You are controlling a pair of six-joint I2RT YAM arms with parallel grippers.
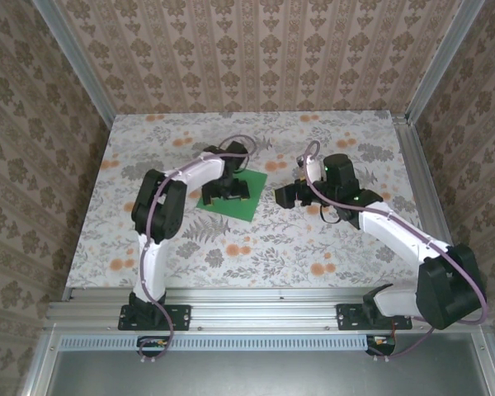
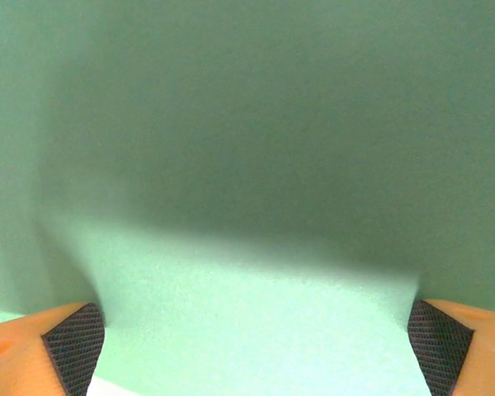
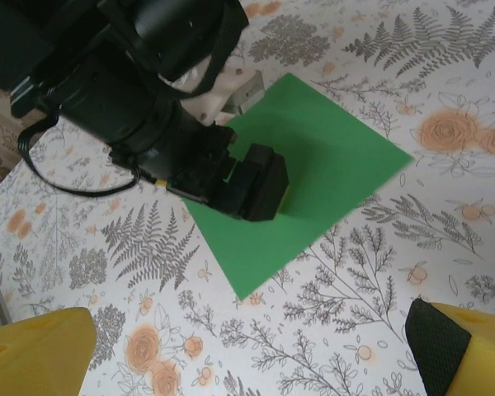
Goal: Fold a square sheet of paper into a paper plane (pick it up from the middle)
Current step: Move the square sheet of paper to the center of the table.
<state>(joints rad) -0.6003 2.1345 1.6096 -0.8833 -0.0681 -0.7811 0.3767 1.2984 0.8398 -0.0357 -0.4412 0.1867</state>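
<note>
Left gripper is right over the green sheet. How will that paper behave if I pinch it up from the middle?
The green sheet looks thin and lies flat on the table, so it will probably droop at the edges. No raised edge shows, so the open left gripper may slide on it rather than catch it. It is likely very light too.

sheet of paper (image 1: pixel 256 191) centre: under left end effector (image 1: pixel 231 193) | left wrist: paper blurred (very near) | right fingers (image 3: pixel 441 346): cropped
</note>
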